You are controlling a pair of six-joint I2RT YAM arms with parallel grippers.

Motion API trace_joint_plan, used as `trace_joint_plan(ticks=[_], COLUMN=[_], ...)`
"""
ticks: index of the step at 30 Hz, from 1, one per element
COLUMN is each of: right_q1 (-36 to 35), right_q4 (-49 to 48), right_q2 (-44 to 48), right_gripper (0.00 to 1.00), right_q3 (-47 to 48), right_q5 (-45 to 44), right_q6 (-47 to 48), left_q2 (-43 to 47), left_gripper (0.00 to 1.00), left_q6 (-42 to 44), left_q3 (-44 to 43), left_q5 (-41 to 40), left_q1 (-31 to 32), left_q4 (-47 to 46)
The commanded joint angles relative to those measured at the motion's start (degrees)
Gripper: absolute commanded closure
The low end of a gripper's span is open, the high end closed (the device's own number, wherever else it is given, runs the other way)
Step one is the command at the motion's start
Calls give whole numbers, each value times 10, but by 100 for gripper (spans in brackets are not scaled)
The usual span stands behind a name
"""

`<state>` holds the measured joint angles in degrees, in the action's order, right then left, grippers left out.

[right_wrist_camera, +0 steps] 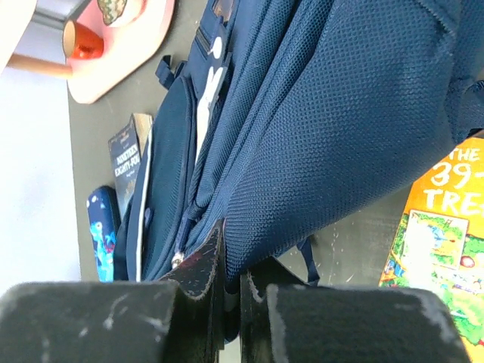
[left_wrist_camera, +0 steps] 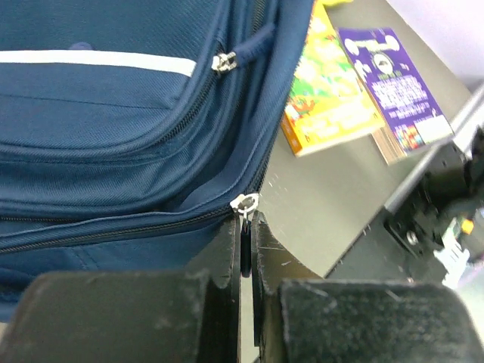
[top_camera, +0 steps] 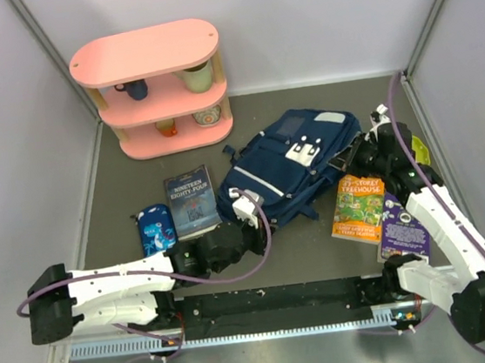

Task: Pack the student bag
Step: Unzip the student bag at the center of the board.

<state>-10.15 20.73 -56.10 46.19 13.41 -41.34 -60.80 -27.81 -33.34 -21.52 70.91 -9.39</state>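
The navy student bag [top_camera: 289,163] lies in the middle of the table, white patches up; it also fills the left wrist view [left_wrist_camera: 106,136] and the right wrist view [right_wrist_camera: 340,98]. My left gripper [left_wrist_camera: 247,227] is shut on the dark pull tab of the bag's main zipper [left_wrist_camera: 245,203], at the bag's near left corner [top_camera: 247,207]. My right gripper [right_wrist_camera: 231,261] is shut on a fold of the bag's mesh-textured fabric at its right side [top_camera: 363,146]. The zipper looks closed along the seam.
A dark paperback [top_camera: 191,202] and a bright-blue pencil case [top_camera: 155,228] lie left of the bag. An orange book [top_camera: 359,208] and a purple book [top_camera: 400,227] lie to its right. A pink shelf [top_camera: 155,91] with cups stands at the back left.
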Motion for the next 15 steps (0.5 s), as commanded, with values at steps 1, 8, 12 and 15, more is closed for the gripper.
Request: trace_joint_plan(ticks=[1,8,12,15], right_q1=[52,80,80,80], right_q4=[-75,-74,-40,-6], right_q2=[-30,-211,-304,-305], right_gripper=[100,99,74,47], right_q3=[67,168,229,231], right_q5=[-29,101,126,102], right_q6=[95,100,93,99], left_q2=[26,-72,-127,-141], left_gripper=[100,100,100,100], left_q6=[22,38,20,-7], left_q3=[3,-74,-101,-102], left_q5=[100,150,139,96], left_q1=[42,86,99,99], left_q4=[55,33,8,2])
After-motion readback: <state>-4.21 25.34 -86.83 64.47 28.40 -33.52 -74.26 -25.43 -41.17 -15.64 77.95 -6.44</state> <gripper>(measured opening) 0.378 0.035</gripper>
